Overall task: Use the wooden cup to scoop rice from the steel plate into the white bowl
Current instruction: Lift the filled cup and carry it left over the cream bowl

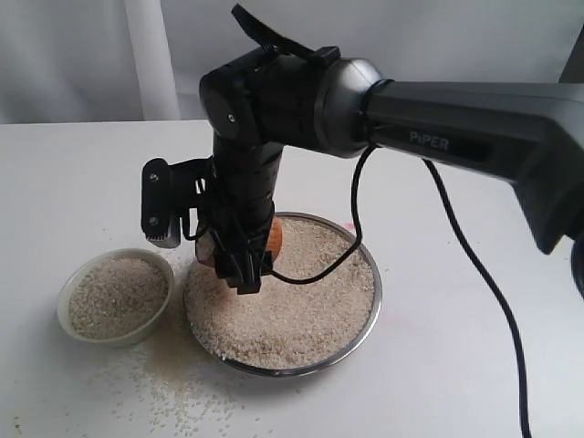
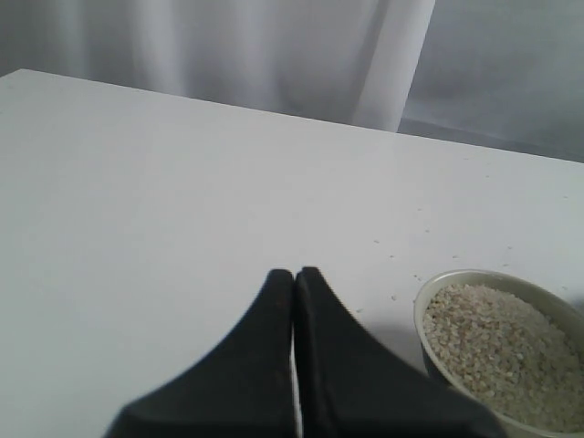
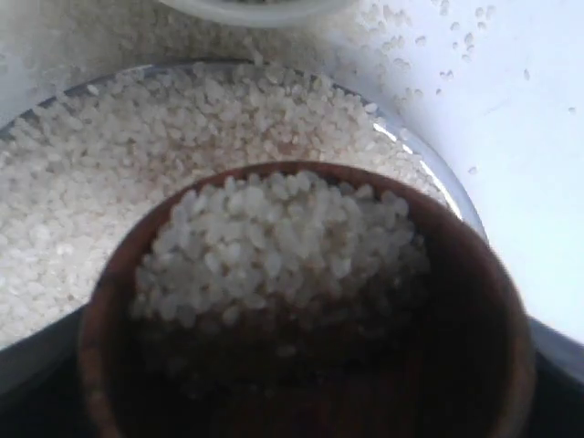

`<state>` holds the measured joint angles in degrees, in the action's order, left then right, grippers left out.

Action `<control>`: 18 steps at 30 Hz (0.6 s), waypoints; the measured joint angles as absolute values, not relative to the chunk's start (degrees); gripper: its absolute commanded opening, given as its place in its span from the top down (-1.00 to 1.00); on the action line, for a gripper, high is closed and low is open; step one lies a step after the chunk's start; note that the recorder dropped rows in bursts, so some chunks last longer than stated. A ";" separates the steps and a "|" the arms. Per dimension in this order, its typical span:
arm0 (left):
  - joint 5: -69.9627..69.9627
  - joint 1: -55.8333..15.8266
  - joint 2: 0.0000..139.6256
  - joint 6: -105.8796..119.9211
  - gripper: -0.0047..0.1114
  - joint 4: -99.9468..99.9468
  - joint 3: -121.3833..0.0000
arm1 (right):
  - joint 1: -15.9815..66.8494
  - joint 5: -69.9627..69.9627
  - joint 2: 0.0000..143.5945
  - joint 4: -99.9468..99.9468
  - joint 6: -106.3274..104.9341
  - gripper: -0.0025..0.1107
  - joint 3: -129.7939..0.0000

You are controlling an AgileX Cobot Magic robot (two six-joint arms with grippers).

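Left gripper [image 2: 294, 283]: pads pressed together, holding nothing, near small cream-white ceramic bowl [image 1: 64, 294], almost full. Right gripper [image 1: 242, 263]: clamped on glossy reddish-brown wooden cup [image 1: 275, 236] above wide shiny steel plate [image 1: 370, 301]. We judge a tilted cup could shed grains between rims. Only its wrist view shows us the off-white rice [image 3: 283, 246] loaded.

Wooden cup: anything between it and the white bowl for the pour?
Nothing visible. The right gripper holds the wooden cup, loaded with rice, over the steel plate on the side nearest the white bowl, which sits just outside the rim, nearly full. Only scattered grains lie on the table nearby.
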<state>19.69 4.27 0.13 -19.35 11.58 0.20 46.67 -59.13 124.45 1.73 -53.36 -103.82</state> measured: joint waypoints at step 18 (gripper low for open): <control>19.69 4.27 0.13 -19.35 0.92 11.58 0.20 | 55.92 -60.81 130.32 18.58 -53.31 0.96 -122.29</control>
<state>19.69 4.27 0.13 -19.35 11.58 0.20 55.92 -60.81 130.32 18.58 -53.31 -122.29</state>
